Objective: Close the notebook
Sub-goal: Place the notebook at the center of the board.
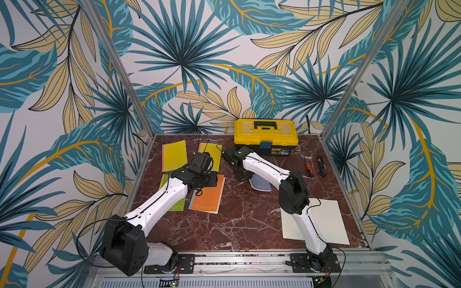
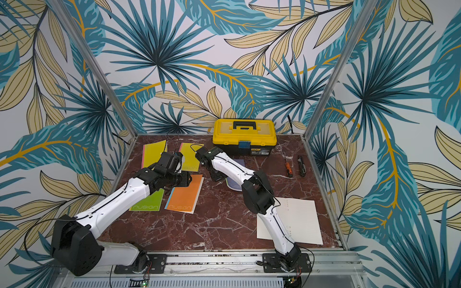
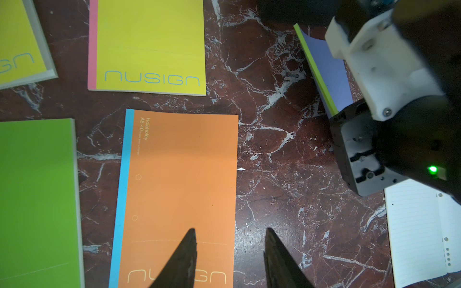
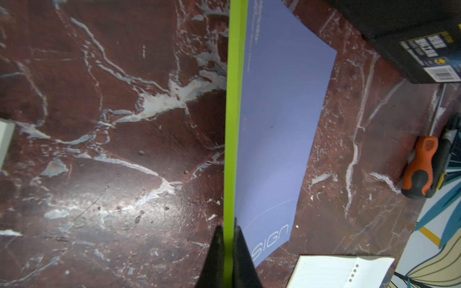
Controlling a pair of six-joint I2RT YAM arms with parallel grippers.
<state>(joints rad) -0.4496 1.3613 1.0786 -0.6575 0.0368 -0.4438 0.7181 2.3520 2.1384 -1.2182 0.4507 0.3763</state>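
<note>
Presently the purple notebook (image 4: pixel 279 124), partly raised off the surface (image 1: pixel 237 224), is gripped at its green edge by the right fingers (image 4: pixel 219 240). The left fingers (image 3: pixel 188 251) are held open over the orange notebook (image 3: pixel 179 174).

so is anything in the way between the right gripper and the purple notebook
Nothing visible: the right gripper is shut on the lime-green edge of the purple notebook. The screwdriver and toolbox lie apart from it.

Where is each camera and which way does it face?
Top views: high over the bases, looking down at the table; left arm, right arm show.
Left wrist: faces down at the orange notebook; left gripper open.
Right wrist: faces down along the purple notebook; right gripper pinches its edge.
Shared: both wrists see the purple notebook.
</note>
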